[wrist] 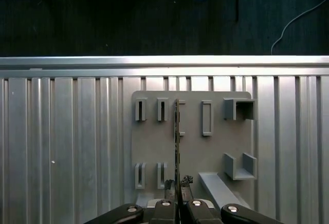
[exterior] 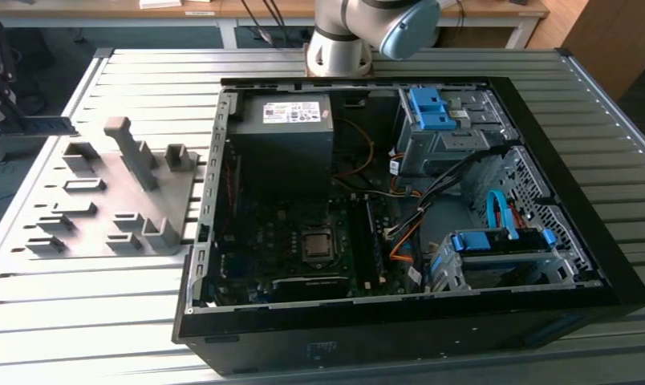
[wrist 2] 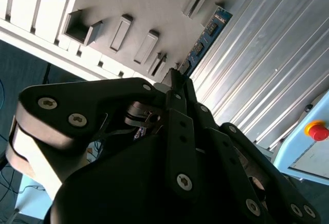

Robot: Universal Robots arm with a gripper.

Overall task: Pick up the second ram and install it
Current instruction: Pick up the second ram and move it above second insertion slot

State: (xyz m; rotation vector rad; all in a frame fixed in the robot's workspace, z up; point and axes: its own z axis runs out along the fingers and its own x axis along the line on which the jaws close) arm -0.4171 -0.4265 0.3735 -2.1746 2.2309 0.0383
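The second ram (wrist: 177,131) shows edge-on as a thin dark line in the first wrist view. In the second wrist view the second ram (wrist 2: 208,31) is a blue-green board sticking out past the fingertips. My gripper (wrist: 178,183) is shut on one end of it, with the black fingers (wrist 2: 180,106) pressed together around the board. The stick hangs above the gray holder plate (wrist: 154,147), apart from its blocks. The open computer case (exterior: 611,265) lies on the table, with the motherboard (exterior: 269,241) and its long black slots (exterior: 372,241) beside the processor socket.
The gray holder plate (exterior: 98,200) with its upright blocks sits at the exterior view's left of the case on the ribbed metal table (exterior: 87,321). The arm's base (exterior: 338,48) stands behind the case. Inside are a power supply (exterior: 290,136), blue drive bays (exterior: 494,241) and loose cables. A red stop button (wrist 2: 316,130) sits off the table.
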